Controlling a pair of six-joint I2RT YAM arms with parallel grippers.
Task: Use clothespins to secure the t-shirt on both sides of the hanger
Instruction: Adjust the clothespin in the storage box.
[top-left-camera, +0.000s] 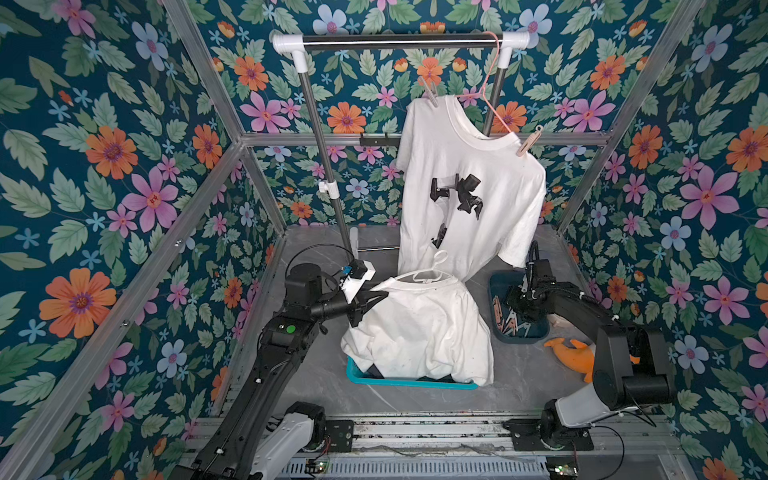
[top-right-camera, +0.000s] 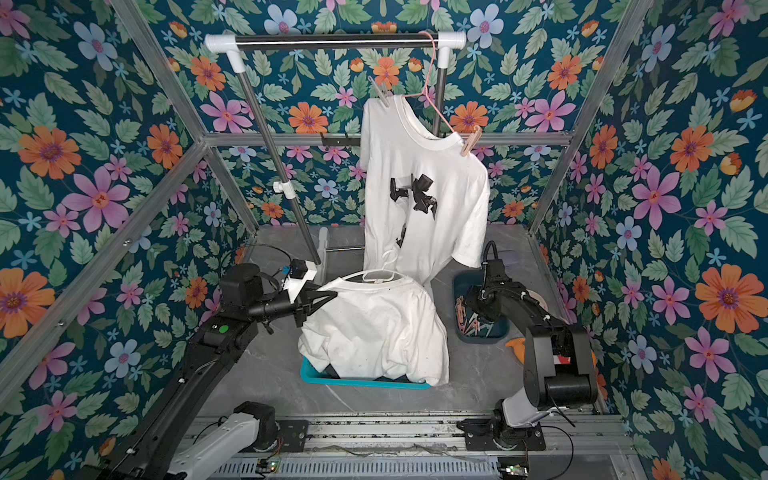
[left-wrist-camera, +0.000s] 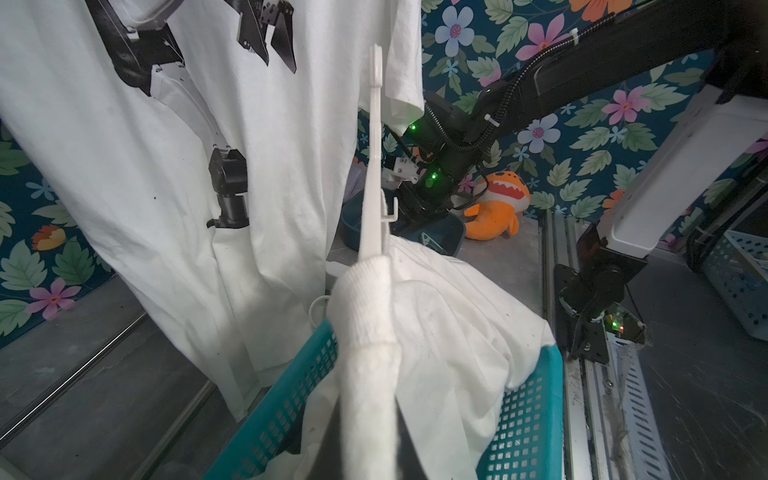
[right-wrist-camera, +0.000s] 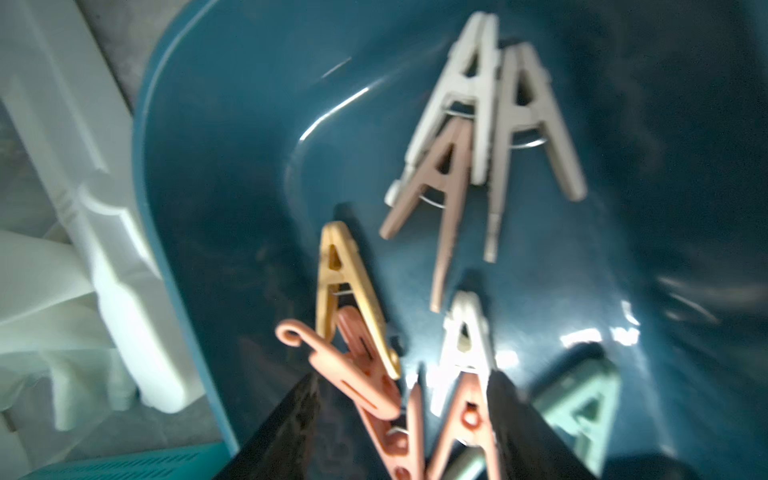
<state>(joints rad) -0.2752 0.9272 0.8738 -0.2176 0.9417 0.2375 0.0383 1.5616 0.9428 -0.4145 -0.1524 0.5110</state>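
Observation:
A white t-shirt (top-left-camera: 419, 324) on a white hanger (top-left-camera: 428, 274) lies heaped in a teal basket (top-left-camera: 411, 382). My left gripper (top-left-camera: 376, 296) is shut on the shirt's shoulder over the hanger's end, and in the left wrist view the cloth (left-wrist-camera: 370, 311) hides the left gripper's (left-wrist-camera: 365, 415) tips. My right gripper (right-wrist-camera: 401, 382) is lowered into a dark teal bin (top-left-camera: 496, 282) of several clothespins (top-left-camera: 507, 322). Its jaws stand open with salmon-pink clothespins (right-wrist-camera: 457, 415) lying loose between them. Beige and grey clothespins (right-wrist-camera: 478, 124) lie further in.
A second white t-shirt (top-left-camera: 469, 187) with a black print hangs on a pink hanger from the rack bar (top-left-camera: 399, 39), pegged at both shoulders (top-left-camera: 432, 96) (top-left-camera: 528, 145). An orange plush toy (top-left-camera: 575, 353) lies right of the bin. Floral walls close in on three sides.

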